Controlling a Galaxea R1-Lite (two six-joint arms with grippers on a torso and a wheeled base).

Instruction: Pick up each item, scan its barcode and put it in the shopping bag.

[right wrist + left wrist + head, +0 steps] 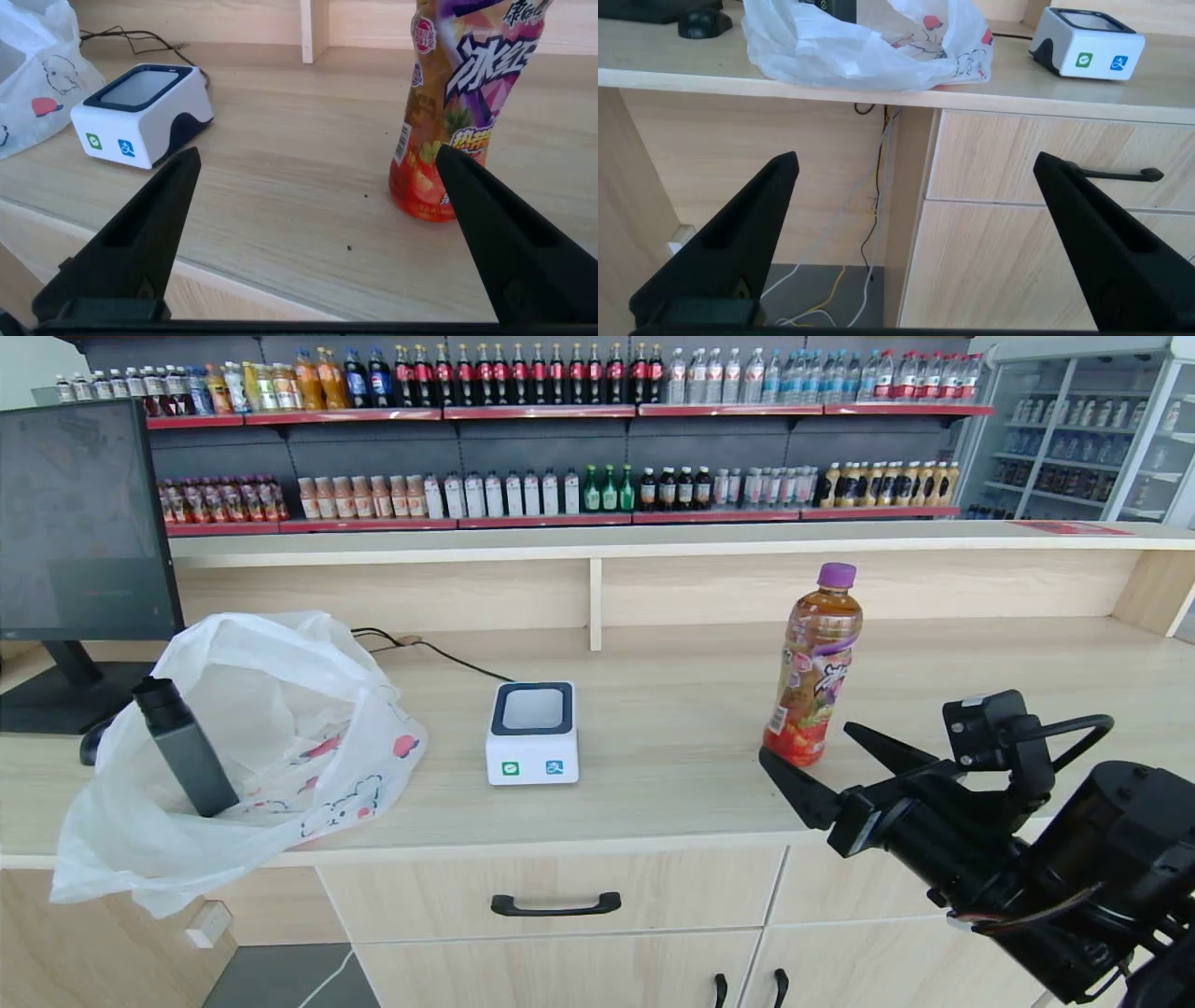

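A juice bottle (814, 663) with a purple cap stands upright on the wooden counter, right of the white barcode scanner (532, 733). My right gripper (808, 747) is open, just in front of the bottle's base at counter height; one fingertip reaches past the base on its left and nothing is held. From the right wrist, the bottle (458, 103) stands just beyond the open right gripper (318, 159), beside one fingertip. The white shopping bag (271, 737) lies open at the left with a grey flask (187, 751) inside. My left gripper (915, 163) is open and empty below the counter edge, facing the cabinet fronts.
A monitor (84, 523) and a black mouse (89, 747) stand left of the bag. A cable (439, 653) runs behind the scanner. A raised ledge (653, 546) backs the counter. Drawers with black handles (555, 903) lie below. Bare counter lies between scanner and bottle.
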